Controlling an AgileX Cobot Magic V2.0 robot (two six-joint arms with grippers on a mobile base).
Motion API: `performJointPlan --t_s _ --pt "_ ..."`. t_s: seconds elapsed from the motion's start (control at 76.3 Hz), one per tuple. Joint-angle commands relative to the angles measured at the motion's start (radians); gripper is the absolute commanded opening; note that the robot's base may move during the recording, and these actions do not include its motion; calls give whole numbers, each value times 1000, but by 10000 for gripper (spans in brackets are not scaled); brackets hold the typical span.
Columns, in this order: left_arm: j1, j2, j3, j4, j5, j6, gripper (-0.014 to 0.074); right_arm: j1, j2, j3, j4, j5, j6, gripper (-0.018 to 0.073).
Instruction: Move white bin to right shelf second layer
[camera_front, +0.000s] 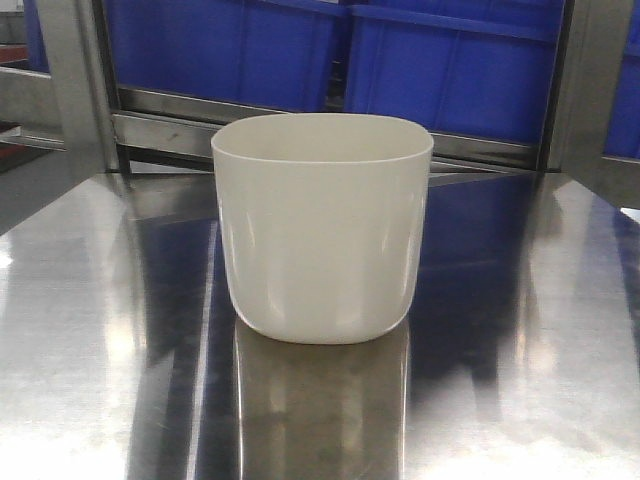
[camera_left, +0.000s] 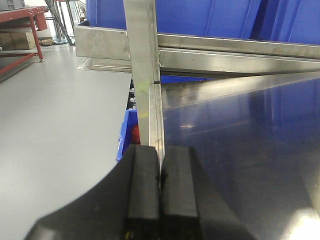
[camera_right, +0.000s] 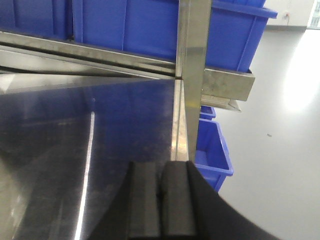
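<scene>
The white bin (camera_front: 322, 228) stands upright in the middle of the mirror-like steel tabletop (camera_front: 90, 330) in the front view. Neither gripper shows in that view. My left gripper (camera_left: 160, 165) is shut and empty over the tabletop's left edge. My right gripper (camera_right: 161, 172) is shut and empty near the tabletop's right edge. The bin shows in neither wrist view. The right shelf second layer with its roller rails is out of view.
Large blue crates (camera_front: 450, 65) sit on a steel rack rail (camera_front: 170, 125) behind the table. Steel posts (camera_left: 141, 65) (camera_right: 195, 70) stand at the table's left and right edges. A smaller blue crate (camera_right: 212, 150) sits low at the right, over grey floor.
</scene>
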Motion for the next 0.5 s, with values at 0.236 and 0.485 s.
performJointPlan --t_s 0.236,0.485 --pt "-4 -14 37 0 -86 -5 85 -3 152 -211 -11 181 1 49" --pt "-4 -14 37 0 -86 -5 85 -3 356 -269 63 130 2 49"
